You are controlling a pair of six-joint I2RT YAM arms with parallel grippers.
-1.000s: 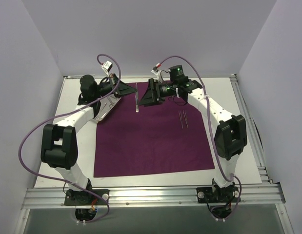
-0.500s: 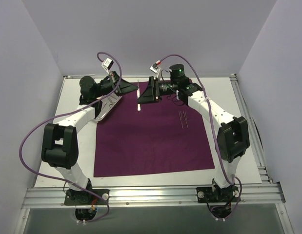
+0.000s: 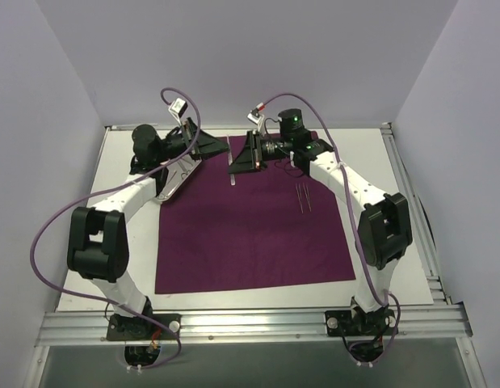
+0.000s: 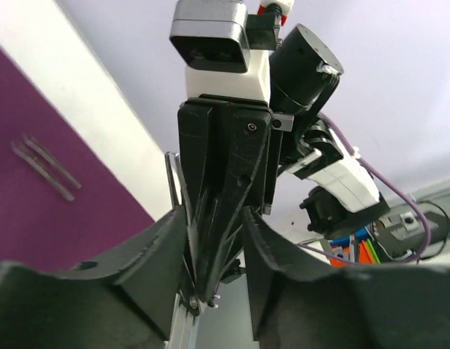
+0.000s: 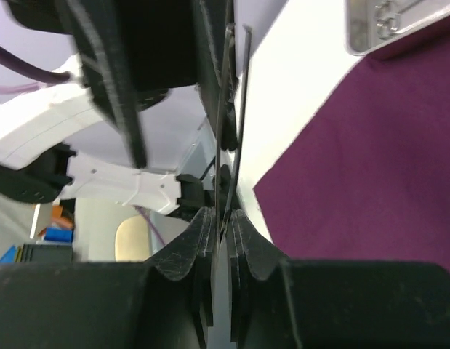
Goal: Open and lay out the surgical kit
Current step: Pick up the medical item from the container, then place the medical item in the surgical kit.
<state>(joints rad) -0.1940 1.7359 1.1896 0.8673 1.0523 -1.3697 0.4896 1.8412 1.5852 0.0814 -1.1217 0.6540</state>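
Two grippers of mine face each other over the far edge of the cloth wrap [image 3: 250, 234], which lies flat and open on the table. My right gripper [image 5: 223, 218] is clenched on a slim steel instrument [image 5: 235, 109] that shows two thin blades, so I judge it to be tweezers. I grip it at one end so that the rest stays free for the other side to take.

My left gripper [image 4: 214, 218] has its fingers spread, with the instrument between them. Whether they touch it, I cannot tell.

From above, the instrument's long axis runs from far to near, and its free end points toward my bases.

Other thin instruments [image 3: 302, 196] lie on the cloth to the right, and the steel tray [image 3: 173, 182] rests at its far left corner.
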